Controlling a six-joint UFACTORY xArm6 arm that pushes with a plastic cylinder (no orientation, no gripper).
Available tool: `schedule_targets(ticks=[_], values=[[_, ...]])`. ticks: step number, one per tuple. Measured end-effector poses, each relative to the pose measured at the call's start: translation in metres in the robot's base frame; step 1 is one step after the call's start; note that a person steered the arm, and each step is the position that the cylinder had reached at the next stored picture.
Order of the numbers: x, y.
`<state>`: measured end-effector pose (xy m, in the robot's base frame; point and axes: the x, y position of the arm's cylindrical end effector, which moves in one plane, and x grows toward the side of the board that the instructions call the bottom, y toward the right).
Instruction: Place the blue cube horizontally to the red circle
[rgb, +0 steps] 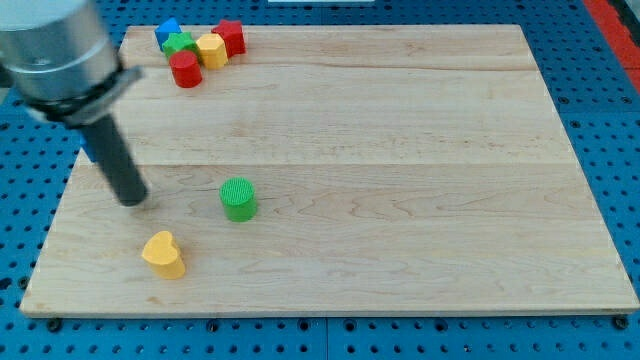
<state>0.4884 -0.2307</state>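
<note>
A blue triangle (167, 32) sits at the board's top left corner, in a tight cluster with a green block (180, 43), a yellow block (211, 49) and a red block (231, 37). The red circle (185, 70) stands just below this cluster, touching or nearly touching it. The blue cube is below and left of the red circle. My tip (133, 202) rests on the board at the left side, well below the cluster. It is left of a green cylinder (238, 198) and touches no block.
A yellow heart (164, 254) lies near the bottom left, below and right of my tip. A bit of blue (87, 150) shows behind the rod at the wooden board's (400, 150) left edge; I cannot tell what it is.
</note>
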Motion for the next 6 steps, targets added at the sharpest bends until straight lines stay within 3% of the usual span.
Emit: schedule_targets(ticks=[2,3,4,5,6], values=[[-0.120,-0.015],[-0.071,0.015],[-0.053,-0.073],[-0.077,-0.068],[-0.164,-0.007]])
